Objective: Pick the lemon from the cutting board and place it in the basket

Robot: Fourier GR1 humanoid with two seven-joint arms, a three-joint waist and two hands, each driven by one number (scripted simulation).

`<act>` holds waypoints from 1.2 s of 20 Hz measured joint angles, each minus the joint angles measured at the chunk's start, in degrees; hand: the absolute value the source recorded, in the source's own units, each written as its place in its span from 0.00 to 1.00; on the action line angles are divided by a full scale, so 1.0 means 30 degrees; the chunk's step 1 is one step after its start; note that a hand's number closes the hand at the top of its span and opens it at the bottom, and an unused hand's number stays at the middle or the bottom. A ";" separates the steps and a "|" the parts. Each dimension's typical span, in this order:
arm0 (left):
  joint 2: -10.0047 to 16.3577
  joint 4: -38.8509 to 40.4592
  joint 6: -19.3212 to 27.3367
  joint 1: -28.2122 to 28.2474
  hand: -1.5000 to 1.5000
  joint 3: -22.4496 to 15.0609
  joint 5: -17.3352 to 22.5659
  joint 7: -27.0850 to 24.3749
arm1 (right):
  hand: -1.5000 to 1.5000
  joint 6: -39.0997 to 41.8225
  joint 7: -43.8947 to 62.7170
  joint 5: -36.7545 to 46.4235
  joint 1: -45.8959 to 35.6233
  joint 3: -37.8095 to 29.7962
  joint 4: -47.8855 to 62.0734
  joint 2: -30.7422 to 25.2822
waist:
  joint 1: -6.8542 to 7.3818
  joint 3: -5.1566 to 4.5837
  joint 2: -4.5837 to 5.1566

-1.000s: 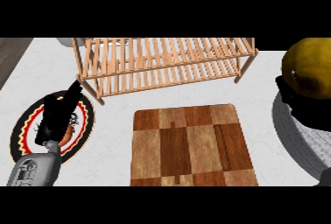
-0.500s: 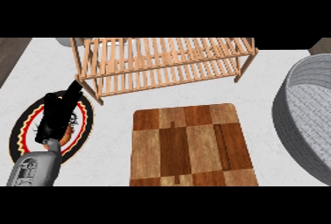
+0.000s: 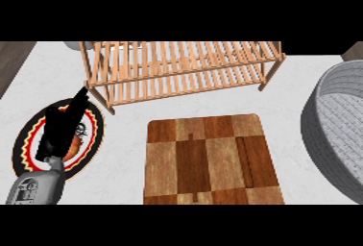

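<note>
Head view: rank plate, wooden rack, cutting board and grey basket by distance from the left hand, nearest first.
1. plate, at left, directly under the left hand.
2. wooden rack, at top; its left corner is near the fingertips.
3. cutting board, centre.
4. grey basket, far right.

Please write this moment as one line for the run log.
left hand: open, over plate | right hand: not in view | cutting board: no lemon | lemon: not visible | basket: at right
</note>
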 measured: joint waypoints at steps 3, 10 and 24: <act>-0.0112 0.0294 0.0095 -0.0130 0.50 -0.0006 -0.0104 -0.0182 | 1.00 -0.0650 -0.1708 -0.0359 0.0783 -0.0575 0.1010 -0.0385 | 0.0021 -0.0002 0.0003; -0.0044 0.0618 -0.0026 -0.0752 0.50 0.0235 0.0021 0.0123 | 1.00 -0.2056 -0.4893 -0.0340 0.2717 -0.1044 0.3139 -0.1038 | 0.0040 -0.0001 0.0008; -0.0143 0.0712 -0.0166 -0.0715 0.50 0.0154 -0.0072 0.0179 | 0.00 -0.5345 -0.7009 -0.1752 0.3511 -0.2405 0.7965 0.1056 | 0.0117 0.0002 0.0008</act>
